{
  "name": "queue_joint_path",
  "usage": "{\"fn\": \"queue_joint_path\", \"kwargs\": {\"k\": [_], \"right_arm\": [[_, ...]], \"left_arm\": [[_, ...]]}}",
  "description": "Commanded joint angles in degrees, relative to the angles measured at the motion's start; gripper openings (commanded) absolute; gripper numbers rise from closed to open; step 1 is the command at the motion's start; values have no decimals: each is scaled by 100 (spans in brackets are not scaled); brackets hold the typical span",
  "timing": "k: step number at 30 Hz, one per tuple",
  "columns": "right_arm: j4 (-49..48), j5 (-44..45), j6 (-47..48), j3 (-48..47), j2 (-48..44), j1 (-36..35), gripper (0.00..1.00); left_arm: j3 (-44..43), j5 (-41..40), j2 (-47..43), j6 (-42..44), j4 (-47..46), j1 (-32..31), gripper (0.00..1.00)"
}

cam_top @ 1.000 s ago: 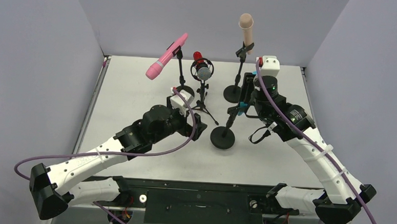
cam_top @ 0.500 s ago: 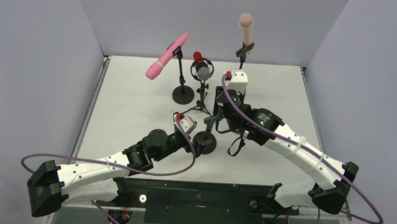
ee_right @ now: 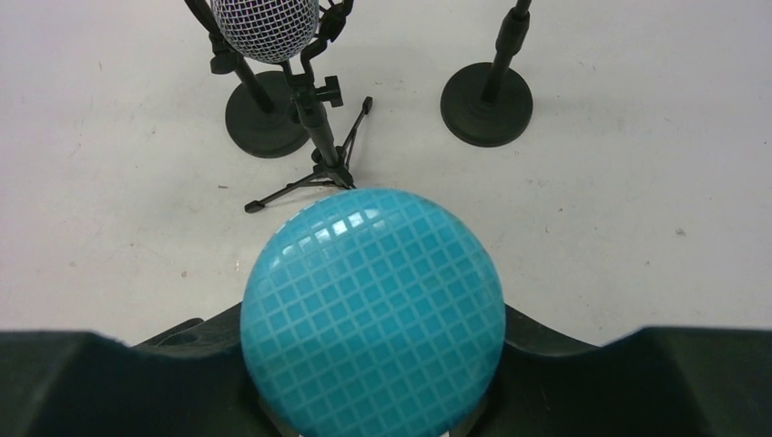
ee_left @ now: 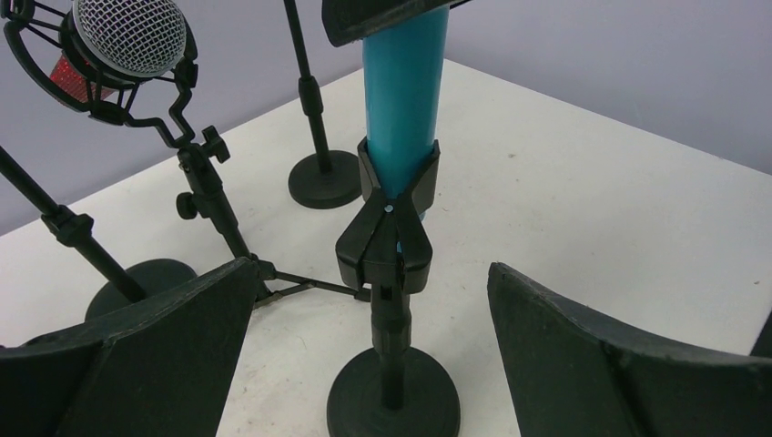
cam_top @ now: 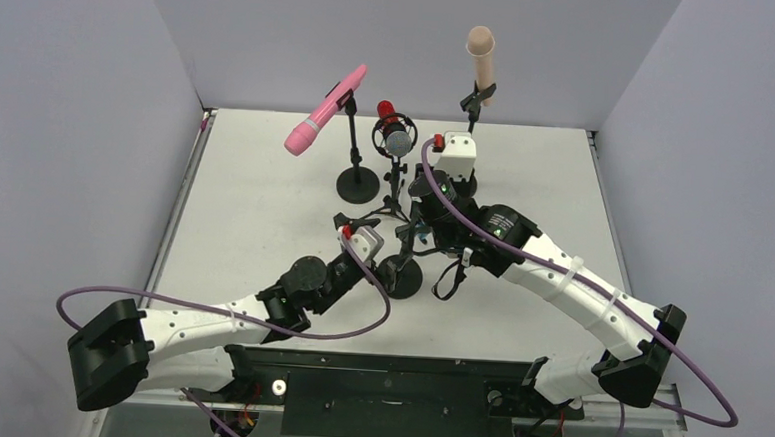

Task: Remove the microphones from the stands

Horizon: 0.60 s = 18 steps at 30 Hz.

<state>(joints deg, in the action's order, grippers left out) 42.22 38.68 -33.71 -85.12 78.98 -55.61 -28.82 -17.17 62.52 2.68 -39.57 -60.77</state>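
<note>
A blue microphone (ee_left: 405, 100) stands upright in the black clip (ee_left: 387, 241) of a short stand with a round base (ee_left: 393, 401), seen in the top view (cam_top: 400, 276). My right gripper (ee_right: 373, 387) is shut on the microphone from above, its gridded blue head (ee_right: 373, 309) filling the right wrist view. My left gripper (ee_left: 369, 273) is open, well above the table, with one finger on each side of the stand's post and not touching it. From above, the left gripper (cam_top: 373, 258) sits just left of the base and the right gripper (cam_top: 421, 230) is over it.
A pink microphone (cam_top: 324, 110) on a round-base stand, a red and silver microphone (cam_top: 395, 134) on a tripod and a beige microphone (cam_top: 480, 55) on a stand are at the back. The tripod legs (ee_right: 314, 173) reach close behind the blue microphone's stand.
My right gripper has carried the microphone and its stand left and nearer. My left arm has turned its gripper nearly in place, and its open fingers now flank the stand's post.
</note>
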Motion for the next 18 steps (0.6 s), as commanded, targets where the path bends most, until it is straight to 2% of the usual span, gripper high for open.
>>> {"fn": "queue_joint_path", "kwargs": {"k": [1, 10, 18], "right_arm": [[-354, 237, -158, -338, -65, -47, 0], [-407, 169, -152, -277, -66, -52, 0], [-422, 161, -135, -209, -94, -48, 0]], "left_arm": [[-65, -103, 330, 301, -990, -23, 96], [-217, 31, 903, 382, -1524, -14, 100], [-347, 117, 1308, 282, -1835, 36, 82]]}}
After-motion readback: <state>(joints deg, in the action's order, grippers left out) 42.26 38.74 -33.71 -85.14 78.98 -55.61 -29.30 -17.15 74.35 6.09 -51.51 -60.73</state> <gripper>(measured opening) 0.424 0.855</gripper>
